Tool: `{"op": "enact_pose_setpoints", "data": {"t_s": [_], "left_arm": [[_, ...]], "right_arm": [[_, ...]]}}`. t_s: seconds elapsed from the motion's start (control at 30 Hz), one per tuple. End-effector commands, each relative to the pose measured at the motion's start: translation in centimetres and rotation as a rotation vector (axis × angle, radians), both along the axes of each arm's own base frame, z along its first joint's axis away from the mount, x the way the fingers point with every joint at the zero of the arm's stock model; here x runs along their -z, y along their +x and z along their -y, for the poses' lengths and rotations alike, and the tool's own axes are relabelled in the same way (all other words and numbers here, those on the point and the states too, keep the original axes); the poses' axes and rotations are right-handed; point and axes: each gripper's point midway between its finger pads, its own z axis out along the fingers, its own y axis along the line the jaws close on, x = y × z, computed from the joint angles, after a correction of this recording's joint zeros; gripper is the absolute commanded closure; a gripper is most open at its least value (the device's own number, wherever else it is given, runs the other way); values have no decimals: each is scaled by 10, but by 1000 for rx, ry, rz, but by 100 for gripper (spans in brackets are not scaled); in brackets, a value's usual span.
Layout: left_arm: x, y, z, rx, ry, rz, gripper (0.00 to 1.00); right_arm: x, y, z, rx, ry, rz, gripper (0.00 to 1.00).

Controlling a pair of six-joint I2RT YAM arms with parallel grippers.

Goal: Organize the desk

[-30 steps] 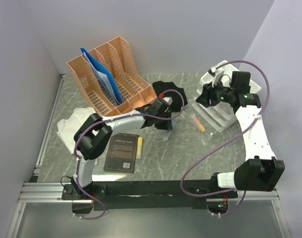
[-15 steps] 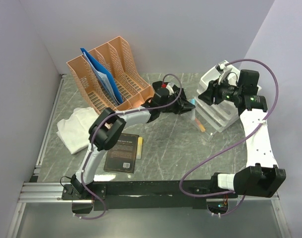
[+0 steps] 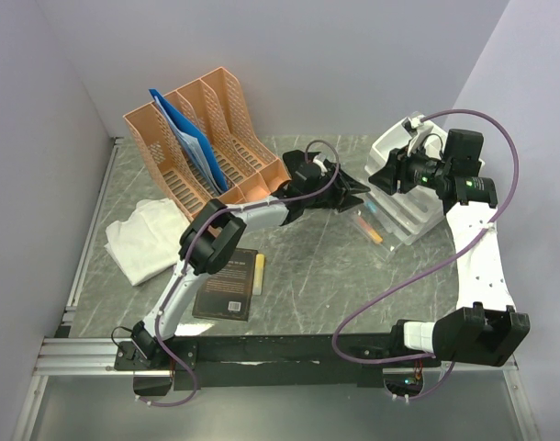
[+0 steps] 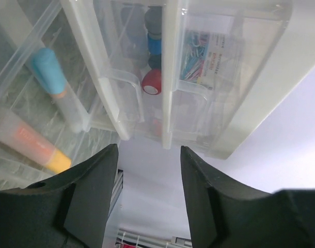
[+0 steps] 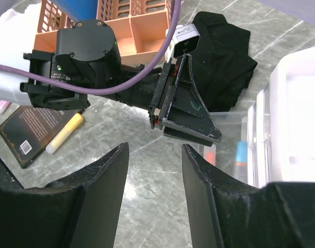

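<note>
On your left, the white cloth [image 3: 144,241] lies loose on the desk [image 3: 308,271], whose marbled top fills most of the view, with the book [image 3: 227,285] beside it. Your left gripper [image 4: 148,150] is parted and empty, hanging just in front of the clear drawer unit [image 3: 404,202]. Push on and you may shove that light unit or jam its pulled-out drawer [image 3: 383,243]. Your right gripper [image 5: 155,147], likewise spread and empty, hovers near it, so the two arms could clash.
</note>
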Motion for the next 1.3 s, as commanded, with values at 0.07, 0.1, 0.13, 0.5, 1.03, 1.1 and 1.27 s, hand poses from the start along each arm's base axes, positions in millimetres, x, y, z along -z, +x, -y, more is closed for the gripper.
{"op": "enact_pose_setpoints", "data": {"t_s": [0.07,0.1,0.13,0.5,1.03,1.1,1.27], "left_arm": [[-46,5,-9,-22,-35,101,43],[-49,7,-13,-29,-15,141,43],[-52,8,-17,-37,1,163,43],[-65,-13,-141,-179,393,461,44],[-59,-86,-363,-662,923,448,15],[-56,-94,-378,-703,939,421,12],[-47,-111,-399,-762,918,370,12]], "right_arm": [[-19,1,0,-16,2,70,47],[-19,0,-1,-21,0,68,47],[-18,-1,-1,-27,-3,65,47],[9,-10,-18,-129,22,-48,46],[113,34,-118,-194,-104,-362,48],[130,53,-128,-136,-116,-406,49],[149,85,-171,-93,-106,-433,51]]}}
